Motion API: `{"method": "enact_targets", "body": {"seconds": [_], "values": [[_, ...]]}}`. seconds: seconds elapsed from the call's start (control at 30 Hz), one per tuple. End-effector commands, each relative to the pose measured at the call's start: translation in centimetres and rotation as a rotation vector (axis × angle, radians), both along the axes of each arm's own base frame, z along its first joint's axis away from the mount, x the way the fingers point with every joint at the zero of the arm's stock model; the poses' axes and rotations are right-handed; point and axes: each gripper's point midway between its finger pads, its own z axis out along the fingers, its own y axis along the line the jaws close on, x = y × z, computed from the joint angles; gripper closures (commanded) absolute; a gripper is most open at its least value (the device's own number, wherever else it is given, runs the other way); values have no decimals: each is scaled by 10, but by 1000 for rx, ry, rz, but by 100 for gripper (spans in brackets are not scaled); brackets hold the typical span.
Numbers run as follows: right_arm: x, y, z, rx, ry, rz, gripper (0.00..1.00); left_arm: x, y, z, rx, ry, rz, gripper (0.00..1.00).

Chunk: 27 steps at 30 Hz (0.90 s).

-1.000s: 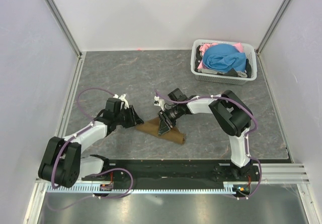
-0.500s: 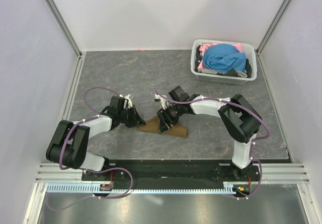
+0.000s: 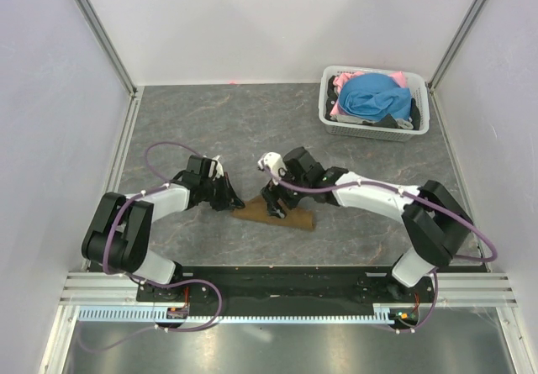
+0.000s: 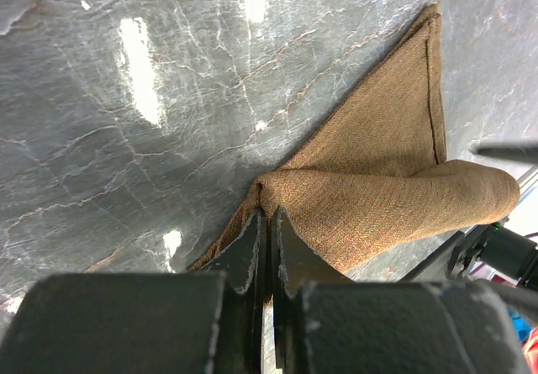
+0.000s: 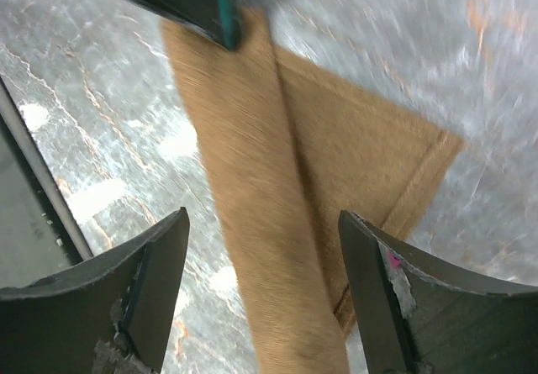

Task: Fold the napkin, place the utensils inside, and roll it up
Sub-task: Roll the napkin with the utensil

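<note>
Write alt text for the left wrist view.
A brown napkin, partly rolled into a tube with a flat triangular corner spread out beyond it, lies on a grey marbled table. The left gripper, jaws shut, pinches the near end of the roll.

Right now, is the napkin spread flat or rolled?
Partly rolled: the napkin forms a tube, with a flat triangular part beside it.

The grey marbled table [image 3: 210,122] carries a partly rolled brown napkin [image 3: 298,219] toward 6 o'clock and a white basket [image 3: 370,129] at 2 o'clock.
</note>
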Motion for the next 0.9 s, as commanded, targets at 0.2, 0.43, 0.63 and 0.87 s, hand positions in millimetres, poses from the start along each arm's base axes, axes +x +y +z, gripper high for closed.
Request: {"method": "enact_targets", "body": {"seconds": [0.2,0.43,0.63,0.87], "values": [[-15,13,2,-161,-307,82,20,-13,8,-10,68,111,-9,98],[-25,19,-15,-191,-287,137,27,-12,8,-9,71,114,-10,98],[-34,16,-31,-220,-258,160,30,-11,8,-8,72,111,-10,98],[-34,5,-57,-298,-227,135,30,-9,7,-6,66,108,-16,98]]}}
